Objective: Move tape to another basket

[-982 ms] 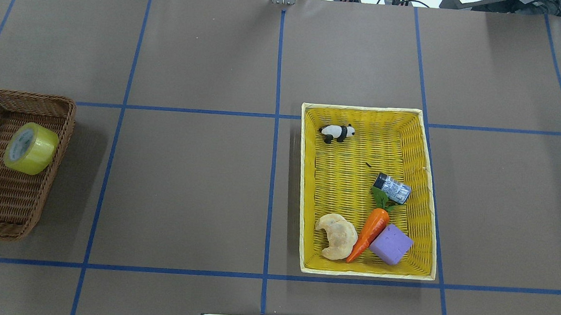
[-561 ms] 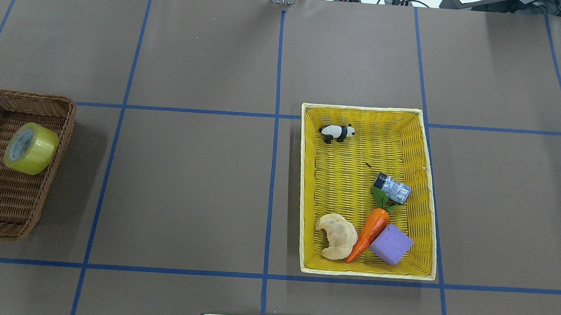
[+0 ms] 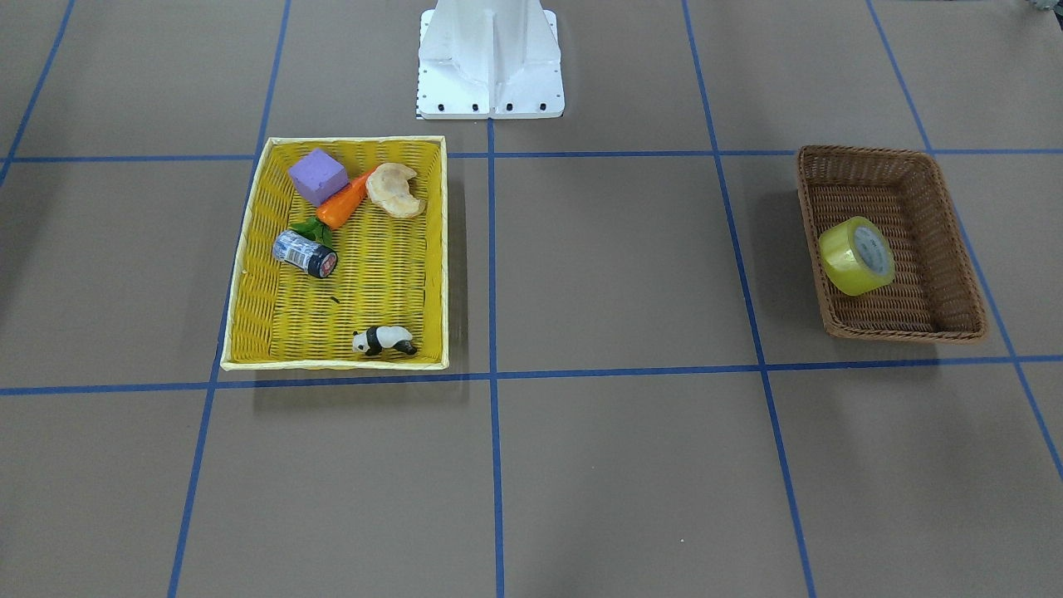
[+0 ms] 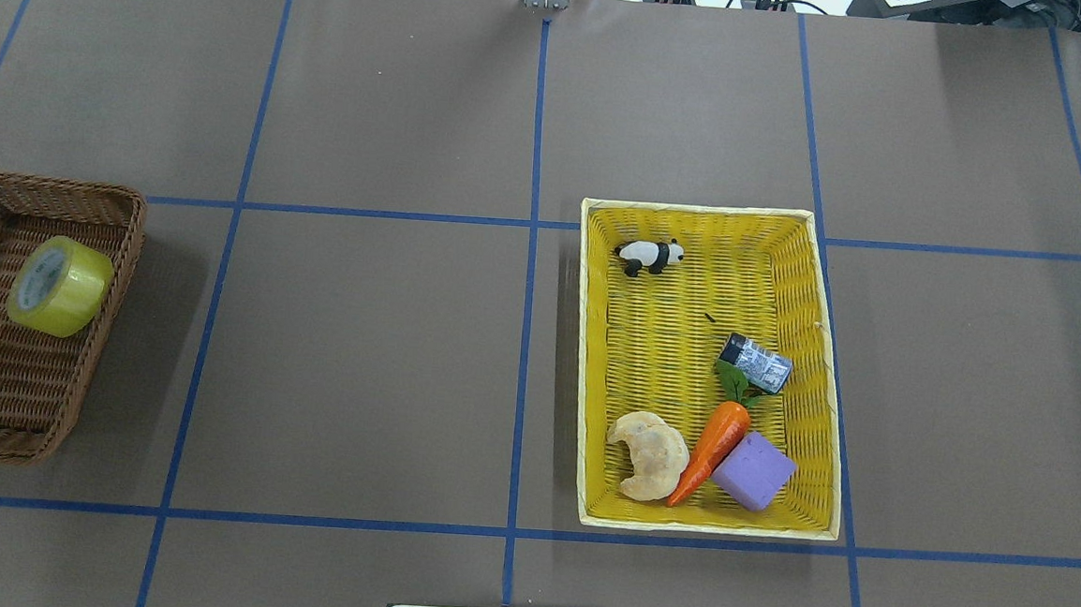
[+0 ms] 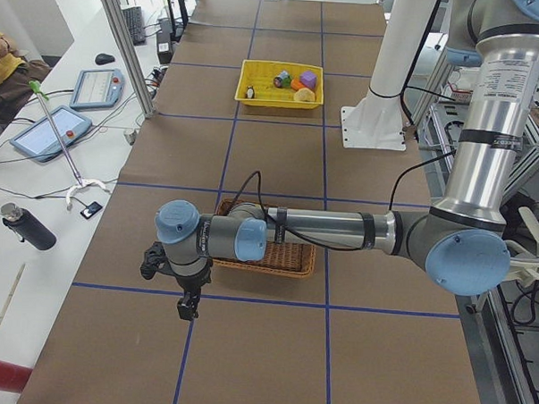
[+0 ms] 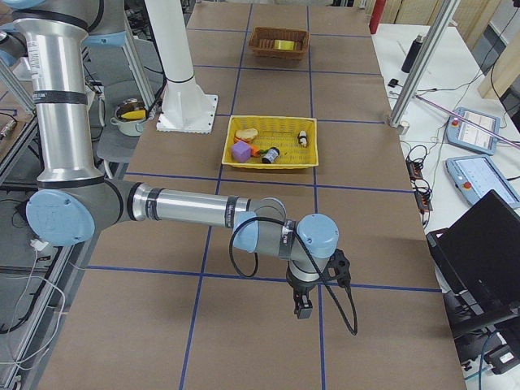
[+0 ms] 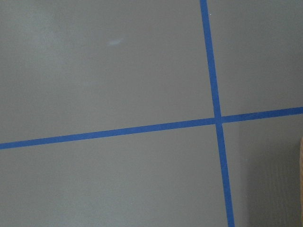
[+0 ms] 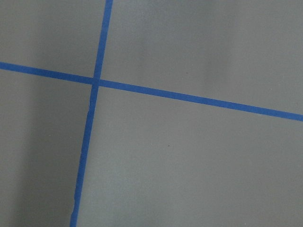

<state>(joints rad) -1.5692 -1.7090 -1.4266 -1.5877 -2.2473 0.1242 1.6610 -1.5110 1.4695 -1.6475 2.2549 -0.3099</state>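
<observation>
The left hand (image 5: pixel 186 299) hangs over bare desk (image 4: pixel 359 358) just beyond the brown basket (image 4: pixel 1 383), toward the desk's left end. Whether it is wide or narrow I cannot tell, and the same goes for the right hand (image 6: pixel 302 307), well apart. The tape (image 4: pixel 60 285) lies in that basket, tilted against a side wall with its hole facing up and outward. The left arm is nearer.

Tape (image 4: pixel 60 285) in basket (image 4: pixel 0 388), robot's left
</observation>
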